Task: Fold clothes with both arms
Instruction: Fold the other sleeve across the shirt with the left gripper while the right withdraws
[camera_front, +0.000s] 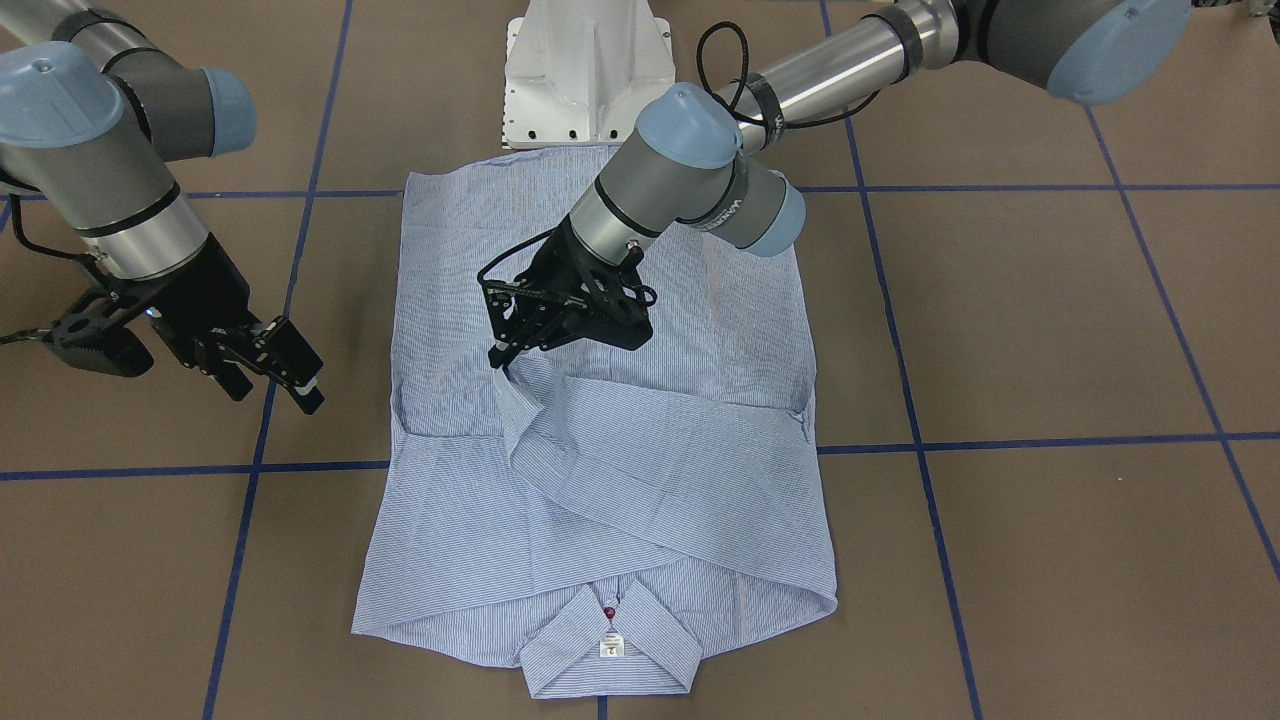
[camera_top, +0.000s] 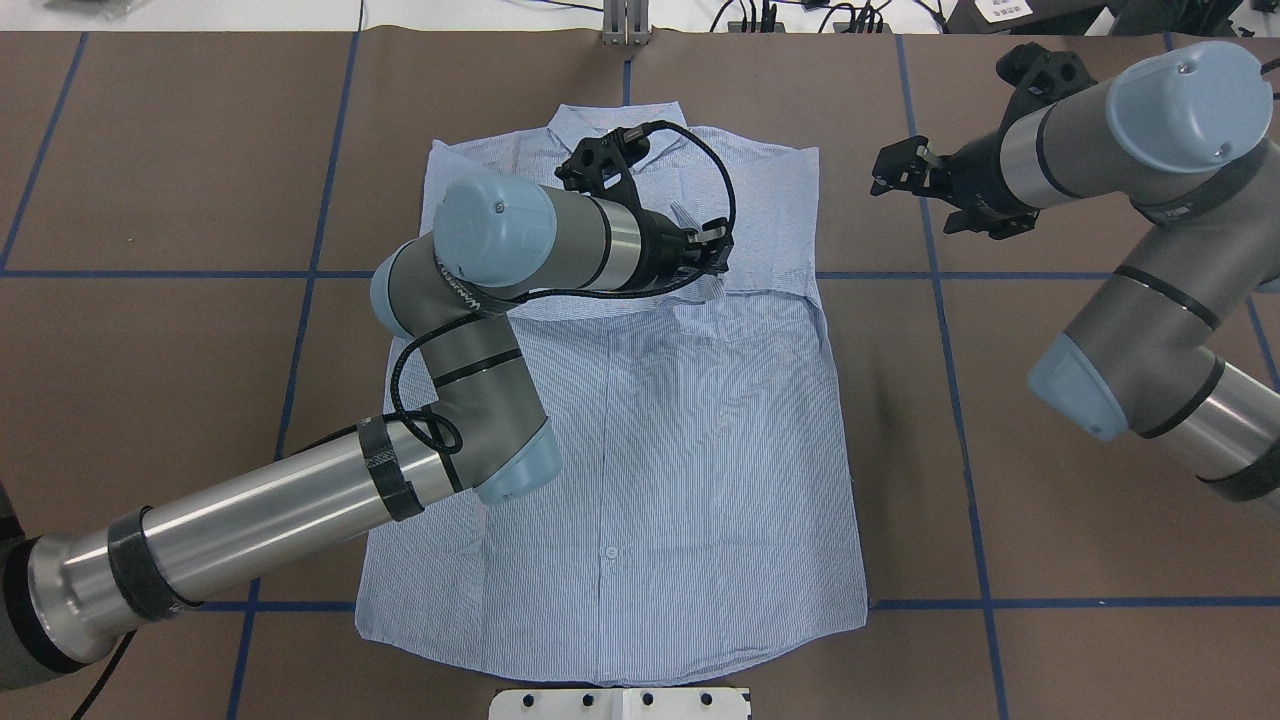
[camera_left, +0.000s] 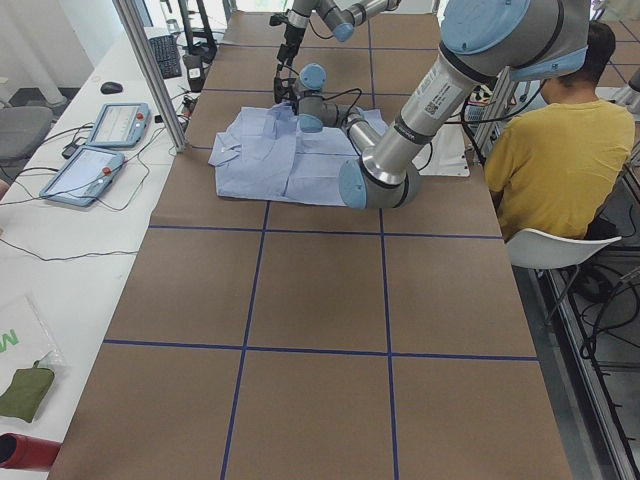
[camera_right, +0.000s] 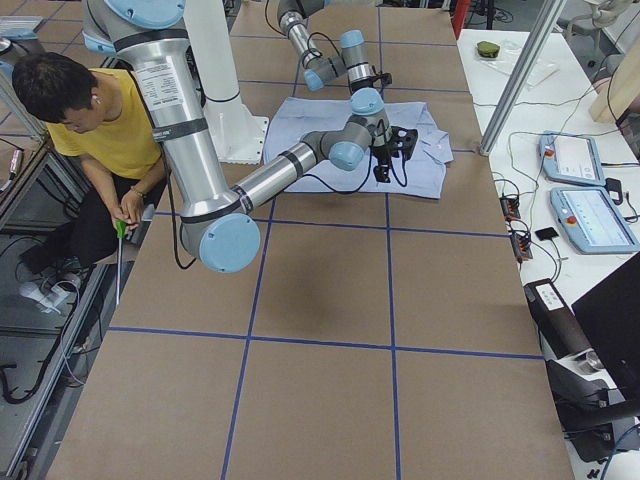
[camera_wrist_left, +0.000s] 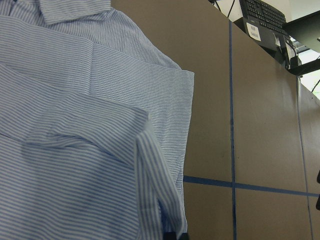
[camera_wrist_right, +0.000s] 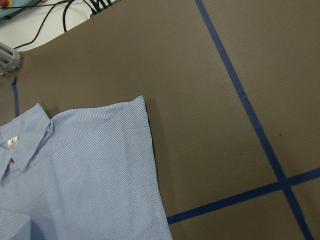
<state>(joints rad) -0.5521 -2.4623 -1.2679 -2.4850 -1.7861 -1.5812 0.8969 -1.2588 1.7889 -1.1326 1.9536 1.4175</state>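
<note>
The light blue striped shirt (camera_front: 650, 500) lies flat mid-table, its collar (camera_front: 610, 650) and white neck label toward the far edge from the robot. Both sleeves are folded across the upper body. My left gripper (camera_front: 498, 360) is low over the shirt and shut on the cuff end of one sleeve (camera_front: 520, 390). It also shows in the overhead view (camera_top: 718, 258), and the cuff (camera_wrist_left: 160, 200) shows in the left wrist view. My right gripper (camera_front: 280, 385) is open and empty, hovering above bare table beside the shirt's edge, also visible overhead (camera_top: 890, 170). The right wrist view shows the shirt's shoulder corner (camera_wrist_right: 100, 150).
The white pedestal base (camera_front: 585, 70) stands at the shirt's hem end. Blue tape lines (camera_front: 1000, 442) grid the brown table. A person in yellow (camera_left: 560, 150) sits beside the robot. Control pendants (camera_left: 100, 150) lie on the white bench past the far edge.
</note>
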